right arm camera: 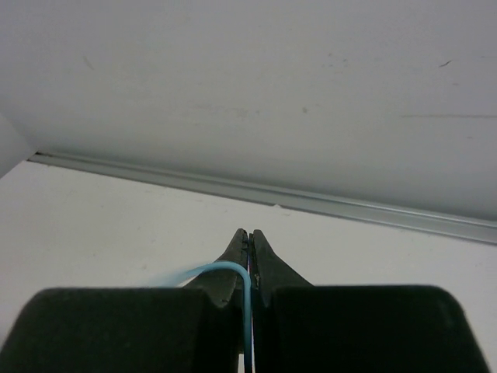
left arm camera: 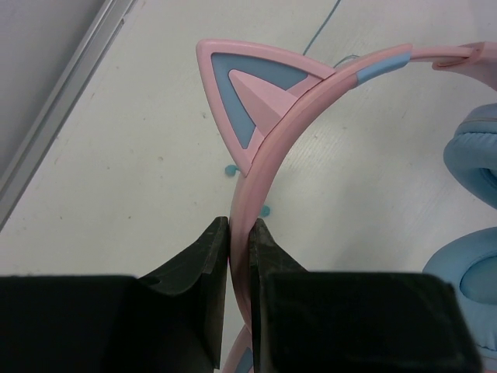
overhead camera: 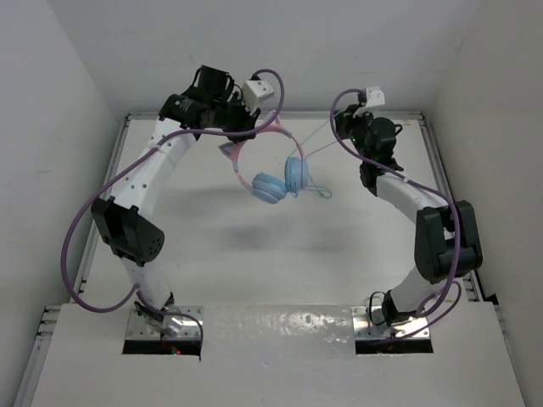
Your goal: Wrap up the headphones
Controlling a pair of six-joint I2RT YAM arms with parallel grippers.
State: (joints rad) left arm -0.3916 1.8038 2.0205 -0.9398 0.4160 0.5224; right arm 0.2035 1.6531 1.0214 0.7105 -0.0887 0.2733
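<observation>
Over the table (overhead camera: 254,254), toward 12 o'clock from its centre, the headphones (overhead camera: 254,174) are held with the blue ear cups (overhead camera: 282,180) nearest. At their 11 o'clock, the left gripper (left arm camera: 239,227) clamps the pink headband (left arm camera: 279,148). At 2 o'clock, the right gripper (right arm camera: 248,233) pinches the thin blue cord (right arm camera: 203,270).

White table (overhead camera: 254,254) with metal edge rail (right arm camera: 311,203), pale walls (right arm camera: 248,78)

the pink curved headband with cat-ear points (left arm camera: 272,148) looks like smooth, faintly glossy plastic. the light blue round ear cushions (left arm camera: 474,155) have a soft leathery sheen. the thin light blue cord (right arm camera: 210,268) is smooth and rubbery. the white table top (left arm camera: 116,194) is matt; its silver edge rail (right arm camera: 349,206), brushed metal.
</observation>
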